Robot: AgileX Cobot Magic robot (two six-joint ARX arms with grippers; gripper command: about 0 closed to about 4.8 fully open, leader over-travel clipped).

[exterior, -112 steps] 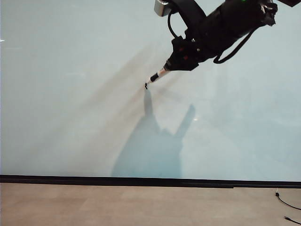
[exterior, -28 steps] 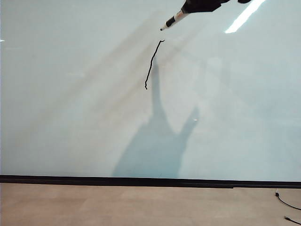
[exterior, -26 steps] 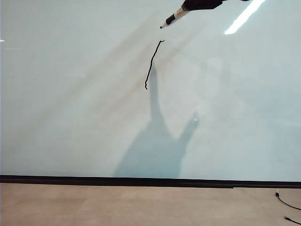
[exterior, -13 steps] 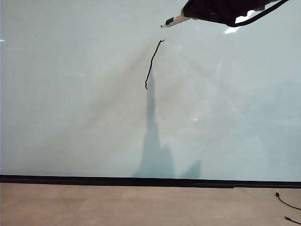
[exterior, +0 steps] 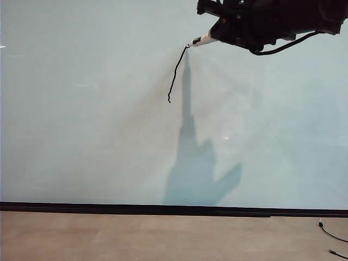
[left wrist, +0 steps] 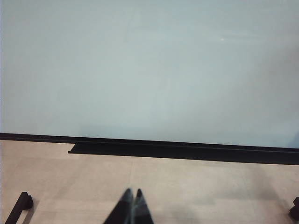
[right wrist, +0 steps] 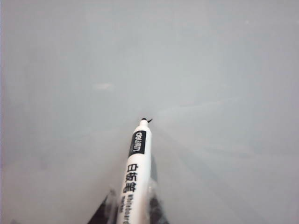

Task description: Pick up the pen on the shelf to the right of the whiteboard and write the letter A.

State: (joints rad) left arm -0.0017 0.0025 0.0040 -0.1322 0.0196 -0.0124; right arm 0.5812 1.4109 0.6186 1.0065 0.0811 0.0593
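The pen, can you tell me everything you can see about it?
The pen is a slim marker with a white barrel, a black band near the front, black printing along its side and a small dark tip. It looks like smooth plastic, and its cap is off. The right gripper holds its back end, fingers shut on it. It points at the whiteboard, with its tip at the top end of the thin black line already drawn there.

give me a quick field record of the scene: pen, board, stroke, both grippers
pen: held by right gripper, tip at the stroke's top end
whiteboard: upright, fills most of the exterior view
stroke: one slanted black line, the A not finished
right gripper: shut on the pen, upper right of the board
left gripper: shut, empty, low above the floor, away from the board
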